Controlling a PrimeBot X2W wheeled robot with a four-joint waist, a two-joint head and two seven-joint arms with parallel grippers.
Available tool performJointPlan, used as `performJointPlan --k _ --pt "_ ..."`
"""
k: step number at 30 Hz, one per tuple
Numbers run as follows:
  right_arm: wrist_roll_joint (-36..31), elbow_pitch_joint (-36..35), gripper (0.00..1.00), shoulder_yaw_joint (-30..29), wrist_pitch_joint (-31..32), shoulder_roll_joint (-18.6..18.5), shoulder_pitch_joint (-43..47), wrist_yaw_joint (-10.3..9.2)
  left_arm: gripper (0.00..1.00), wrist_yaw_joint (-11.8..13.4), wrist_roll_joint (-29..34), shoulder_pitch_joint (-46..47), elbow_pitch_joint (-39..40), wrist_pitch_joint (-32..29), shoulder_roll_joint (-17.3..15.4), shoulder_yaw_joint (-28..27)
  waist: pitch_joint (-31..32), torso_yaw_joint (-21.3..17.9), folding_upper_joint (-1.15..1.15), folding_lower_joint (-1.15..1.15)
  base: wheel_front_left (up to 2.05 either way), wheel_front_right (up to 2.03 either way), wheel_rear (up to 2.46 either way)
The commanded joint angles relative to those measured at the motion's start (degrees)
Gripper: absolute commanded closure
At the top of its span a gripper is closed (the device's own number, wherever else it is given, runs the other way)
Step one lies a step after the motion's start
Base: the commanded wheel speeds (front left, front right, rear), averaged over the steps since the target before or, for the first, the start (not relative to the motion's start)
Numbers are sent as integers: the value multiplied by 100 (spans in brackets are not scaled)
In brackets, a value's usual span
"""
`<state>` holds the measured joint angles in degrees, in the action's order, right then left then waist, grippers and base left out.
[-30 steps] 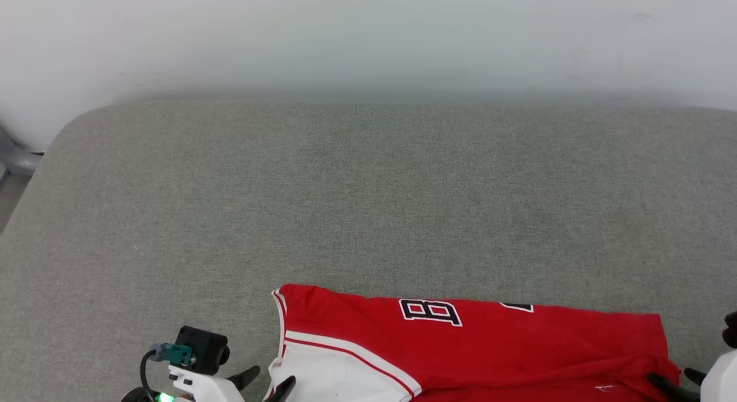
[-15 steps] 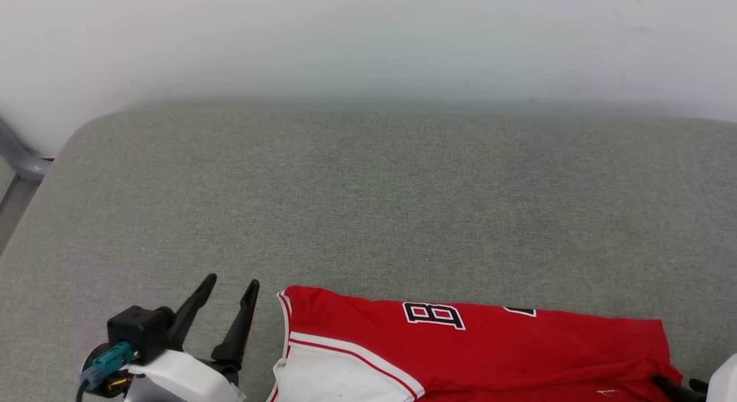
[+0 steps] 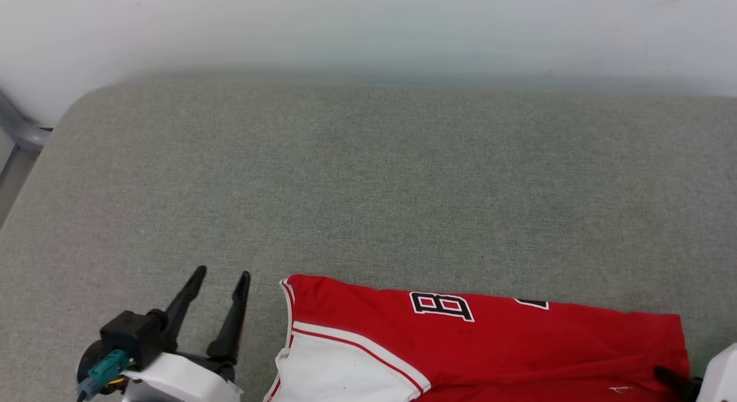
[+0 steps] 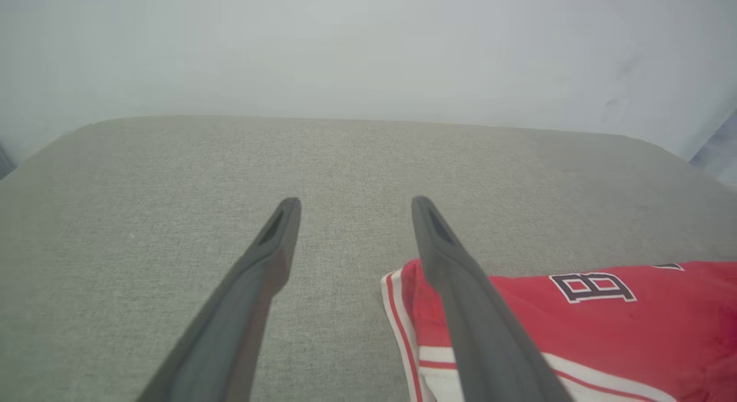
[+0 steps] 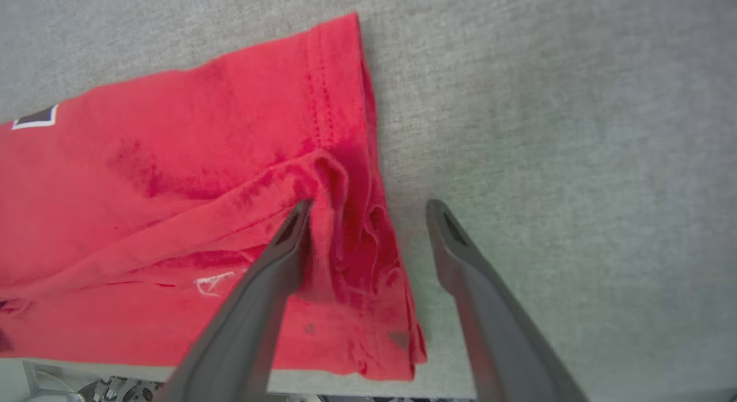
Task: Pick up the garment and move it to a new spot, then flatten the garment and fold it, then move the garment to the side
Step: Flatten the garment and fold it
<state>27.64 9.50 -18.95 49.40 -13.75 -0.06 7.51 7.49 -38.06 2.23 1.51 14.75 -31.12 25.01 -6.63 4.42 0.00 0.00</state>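
Head view: you had the garment [image 3: 489,344] lying flat at the near edge of the grey bench [image 3: 368,177], with your left jaws spread wide and empty just beside its striped trim. Left wrist view: nothing was gripped, only bench lay between them. Right wrist view: your right jaws stood released, astride the rumpled hem [image 5: 351,217]. Soft, limp cloth, I'd judge; pinch doubled corners.

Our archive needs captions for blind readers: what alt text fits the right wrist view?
The right gripper, jaws open, straddles the rumpled hem edge of a red garment lying on a grey fabric surface. One finger is over the cloth, the other over bare grey; a small white logo sits near the hem.
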Motion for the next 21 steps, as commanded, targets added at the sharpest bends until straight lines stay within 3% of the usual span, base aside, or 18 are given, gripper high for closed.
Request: performJointPlan --k 1,14,21 --pt "-30 43 0 -1 -17 53 -45 -5 0 -16 6 43 -20 16 27 0 -28 16 0 0 0 0 0" --pt "340 829 0 546 143 489 -118 11 0 -200 134 83 -224 48 129 -126 -130 72 0 0 0 0 0" --pt "478 931 0 930 145 444 -161 27 0 -286 143 124 -314 51 231 -74 -103 24 0 0 0 0 0"
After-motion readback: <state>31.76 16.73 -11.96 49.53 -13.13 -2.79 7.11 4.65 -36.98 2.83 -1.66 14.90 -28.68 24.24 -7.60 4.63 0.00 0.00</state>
